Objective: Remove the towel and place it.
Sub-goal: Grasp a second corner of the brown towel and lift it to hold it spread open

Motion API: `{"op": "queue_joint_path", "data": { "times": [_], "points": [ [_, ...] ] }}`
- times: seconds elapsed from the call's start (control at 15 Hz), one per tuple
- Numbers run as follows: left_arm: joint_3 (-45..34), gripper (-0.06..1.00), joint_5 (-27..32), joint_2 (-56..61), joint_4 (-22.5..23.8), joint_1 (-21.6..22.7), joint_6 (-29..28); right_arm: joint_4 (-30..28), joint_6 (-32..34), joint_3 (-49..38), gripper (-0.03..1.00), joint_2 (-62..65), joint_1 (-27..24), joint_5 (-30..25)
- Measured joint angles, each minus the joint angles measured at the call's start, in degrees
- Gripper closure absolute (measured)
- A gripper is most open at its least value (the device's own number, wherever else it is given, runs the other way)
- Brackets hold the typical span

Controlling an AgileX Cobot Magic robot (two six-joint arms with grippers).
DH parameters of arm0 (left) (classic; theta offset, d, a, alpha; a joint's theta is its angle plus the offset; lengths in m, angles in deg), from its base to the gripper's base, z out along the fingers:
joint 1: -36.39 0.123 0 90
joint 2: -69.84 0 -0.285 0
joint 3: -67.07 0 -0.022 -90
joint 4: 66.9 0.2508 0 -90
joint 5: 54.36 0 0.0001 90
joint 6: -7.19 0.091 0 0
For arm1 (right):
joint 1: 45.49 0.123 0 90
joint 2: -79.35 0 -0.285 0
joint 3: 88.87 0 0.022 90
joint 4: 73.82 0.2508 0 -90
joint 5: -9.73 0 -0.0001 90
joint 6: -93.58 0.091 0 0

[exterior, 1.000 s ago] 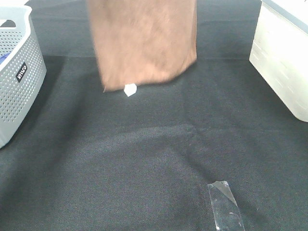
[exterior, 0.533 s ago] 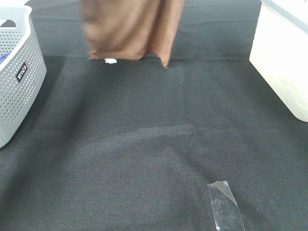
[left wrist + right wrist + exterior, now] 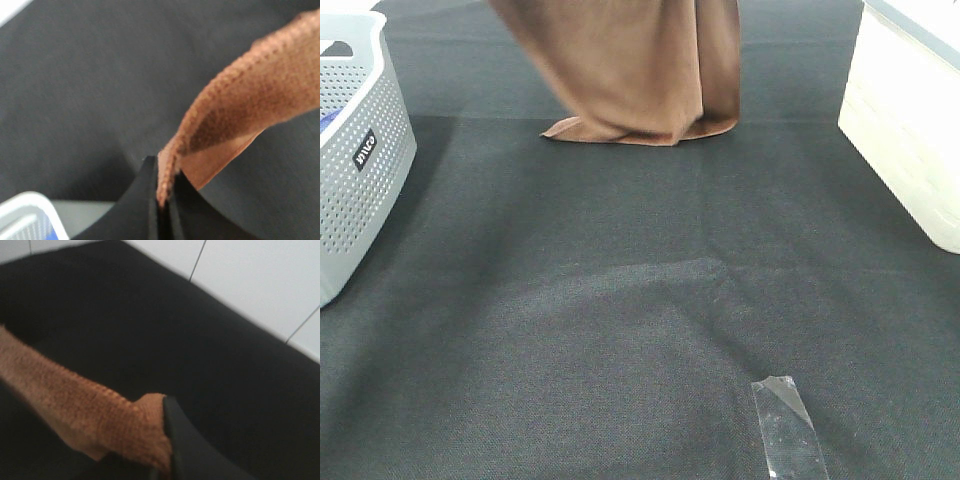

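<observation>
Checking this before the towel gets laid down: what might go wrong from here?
The towel has its lower edge folded on the black cloth, so lowering further may leave it crumpled. The left gripper pinches only a thin strip of hem, which might slip out. A sideways swing could snag the grey basket.

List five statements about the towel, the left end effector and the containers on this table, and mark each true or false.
1. The towel's lower edge rests bunched on the black cloth. True.
2. The left end effector is open and empty. False: the left end effector is shut on the towel's hem.
3. A perforated basket stands at the table's left edge. True.
4. The towel lies inside the white bin. False: it hangs at the far middle, apart from the white bin on the right.
5. A strip of clear tape lies on the cloth near the front. True.
</observation>
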State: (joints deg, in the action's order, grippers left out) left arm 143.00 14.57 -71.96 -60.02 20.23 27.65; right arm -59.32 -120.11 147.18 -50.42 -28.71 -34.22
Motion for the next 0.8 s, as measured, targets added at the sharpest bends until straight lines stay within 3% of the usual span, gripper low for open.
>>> {"op": "queue_joint_path", "data": {
  "times": [0.2,0.4,0.47,0.8],
  "points": [
    [0.00,0.94,0.57,1.89,-3.55,0.00,-4.41,-6.70,6.25,0.00,0.97,1.95,0.00,-12.38],
    [-0.17,0.94,0.63,3.09,-8.42,0.00,-8.08,-7.62,9.05,0.00,0.97,3.95,0.00,-20.40],
    [-3.44,0.94,0.63,5.10,-9.40,0.00,-9.11,-7.68,10.26,0.00,0.97,4.41,0.00,-24.58],
    [-36.50,0.94,0.46,23.84,-8.65,-0.06,-10.49,-5.96,16.90,-4.07,0.97,6.93,0.06,-25.55]
  ]
}}
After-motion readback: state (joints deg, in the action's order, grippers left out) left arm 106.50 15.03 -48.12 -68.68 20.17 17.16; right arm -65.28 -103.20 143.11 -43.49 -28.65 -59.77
